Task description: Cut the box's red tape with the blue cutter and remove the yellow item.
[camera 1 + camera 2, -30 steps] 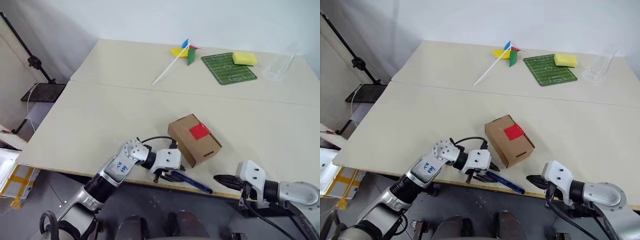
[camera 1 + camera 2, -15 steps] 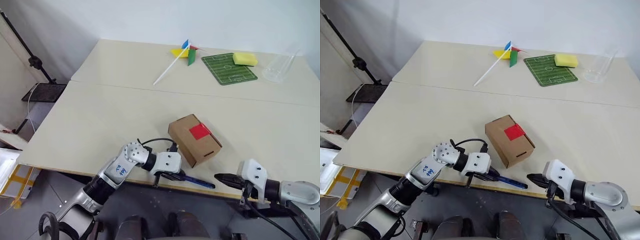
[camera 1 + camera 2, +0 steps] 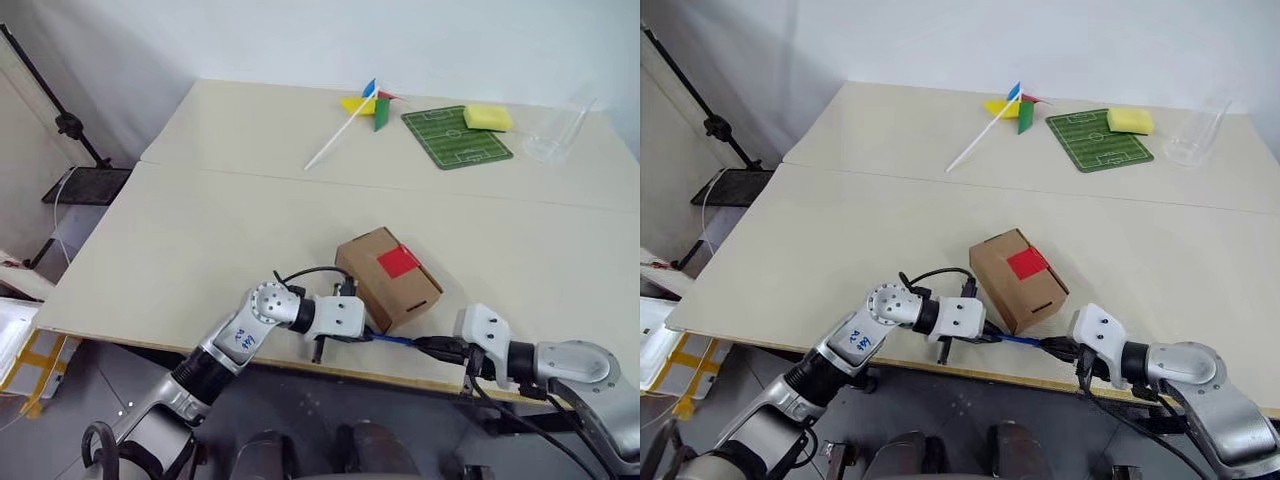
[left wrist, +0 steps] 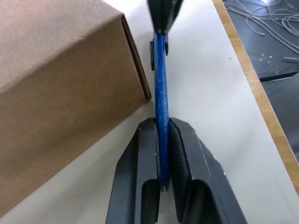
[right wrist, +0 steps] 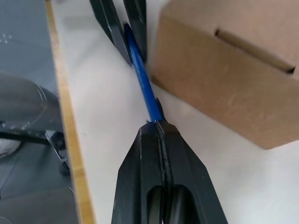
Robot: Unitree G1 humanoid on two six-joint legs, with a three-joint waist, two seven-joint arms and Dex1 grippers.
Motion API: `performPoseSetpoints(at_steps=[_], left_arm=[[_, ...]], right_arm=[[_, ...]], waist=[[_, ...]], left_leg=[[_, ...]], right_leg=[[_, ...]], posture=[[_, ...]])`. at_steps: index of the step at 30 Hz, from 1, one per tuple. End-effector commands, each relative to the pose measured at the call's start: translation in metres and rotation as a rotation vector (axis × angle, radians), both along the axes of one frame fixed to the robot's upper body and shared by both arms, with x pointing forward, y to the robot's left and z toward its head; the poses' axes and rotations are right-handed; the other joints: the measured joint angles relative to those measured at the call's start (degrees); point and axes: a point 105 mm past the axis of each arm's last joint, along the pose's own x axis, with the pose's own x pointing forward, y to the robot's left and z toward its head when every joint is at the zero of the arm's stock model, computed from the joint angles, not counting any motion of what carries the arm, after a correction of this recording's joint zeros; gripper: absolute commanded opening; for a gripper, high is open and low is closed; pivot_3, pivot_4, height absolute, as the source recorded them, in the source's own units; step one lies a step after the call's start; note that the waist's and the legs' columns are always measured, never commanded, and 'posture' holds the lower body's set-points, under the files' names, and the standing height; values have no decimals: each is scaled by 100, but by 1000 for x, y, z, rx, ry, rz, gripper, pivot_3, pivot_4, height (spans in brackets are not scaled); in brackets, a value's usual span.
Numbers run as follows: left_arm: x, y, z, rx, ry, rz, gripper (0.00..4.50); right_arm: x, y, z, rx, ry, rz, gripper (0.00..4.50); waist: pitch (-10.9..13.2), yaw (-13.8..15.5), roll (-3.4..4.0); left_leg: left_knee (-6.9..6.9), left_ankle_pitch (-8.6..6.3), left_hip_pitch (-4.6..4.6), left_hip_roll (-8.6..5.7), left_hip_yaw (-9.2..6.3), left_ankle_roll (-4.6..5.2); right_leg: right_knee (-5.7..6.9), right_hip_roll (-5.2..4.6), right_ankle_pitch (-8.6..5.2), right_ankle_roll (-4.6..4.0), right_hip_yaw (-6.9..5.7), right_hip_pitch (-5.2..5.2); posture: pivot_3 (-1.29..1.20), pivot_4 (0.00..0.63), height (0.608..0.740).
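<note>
**Blue cutter pinched at both ends beside the sealed box**

Nearest, along the front edge of the table point(image 3: 150, 270): blue cutter point(image 3: 395, 340) held just beside the box's near side, apparently just off the surface. Left gripper point(image 4: 163, 154) clamped narrow on one end, pads flat against the slim shaft. Right gripper point(image 5: 161, 128) pressed fully together at the other end, tips meeting the cutter's tip; cannot tell whether actually pinching it or only touching. Probably a two-handed hold to steady or re-seat the thin tool before turning its blade toward the lid, perhaps a handover.

Just behind: box point(image 3: 388, 278) resting closed on the table, angled, tuck flap in its slot. Red tape point(image 3: 398, 262) intact across the lid seam, so cutting not yet begun. Yellow item presumably shut inside, out of sight.

Far side of the table, well apart from the work: pinwheel point(image 3: 358, 112), green football-pitch mat point(image 3: 455, 138) with a yellow sponge point(image 3: 488, 117) on its corner, clear plastic cup point(image 3: 558, 130) standing upright.

Writing: small blue handwritten marks on the left forearm, too small to read. No print legible on box or cutter.
</note>
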Motion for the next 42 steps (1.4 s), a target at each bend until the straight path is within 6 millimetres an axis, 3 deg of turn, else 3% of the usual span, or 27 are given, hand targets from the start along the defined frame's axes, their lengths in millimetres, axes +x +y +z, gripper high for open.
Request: performPoseSetpoints(at_steps=[1, 5, 11, 15, 23, 29, 32, 36, 42], left_arm=[[-1, 5, -10, 47, 7, 8, 398], [-8, 8, -10, 36, 101, 11, 398], [-15, 6, -8, -13, 176, -5, 2156], [-13, 5, -10, -42, 282, 55, 2156], [-17, 4, -17, -28, 333, 91, 2156], [-24, 4, -37, 42, 310, 112, 2156], [-22, 8, -44, 80, 247, 116, 1562], [-22, 9, -46, 84, 246, 120, 447], [-26, 9, -48, 96, 236, 94, 441]], right_arm=[[0, -2, 4, -9, -13, 11, 0], [-3, -4, 7, 2, -14, 8, 0], [-12, -11, 14, 38, -14, -13, 0], [-15, -14, 17, 49, -16, -25, 0], [-21, -12, 19, 73, -15, -37, 0], [-23, -16, 22, 82, -24, -57, 0], [-23, -16, 23, 83, -25, -61, 0], [-23, -16, 23, 86, -25, -62, 0], [-24, -14, 23, 90, -23, -60, 0]], waist=[[0, -2, 0], [0, -7, 0], [0, 1, 0], [0, 1, 0], [0, 2, 1], [-2, 11, 2], [-9, 18, 0], [-14, 18, -1], [-19, 16, -1]], left_leg=[[0, 0, 0, 0, 0, 0], [-1, 0, 0, 0, 0, 0], [-6, 0, -1, 0, 0, 0], [-5, 0, -2, 0, 0, 1], [-4, 0, -1, 0, -1, 1], [-7, -1, -1, 0, -1, 1], [-6, -2, 0, -1, -1, 3], [-6, -2, 2, -1, -1, 4], [-6, -3, 3, -1, -2, 5]], right_leg=[[0, 0, 0, 0, 0, 0], [1, 0, 0, 0, 0, 0], [-4, 0, 0, 0, 0, 0], [-5, 0, 0, 0, 0, 0], [-5, 0, 0, 0, 0, 1], [-8, 0, 0, 0, 0, 2], [-10, -1, 0, 0, 0, 4], [-10, -2, 0, 0, 0, 7], [-10, -2, 0, 0, 0, 9]], posture=[[0, 150, 740], [0, 150, 740], [0, 150, 740], [0, 150, 740], [0, 150, 740], [0, 150, 740], [0, 150, 740], [0, 150, 740], [0, 150, 740]])
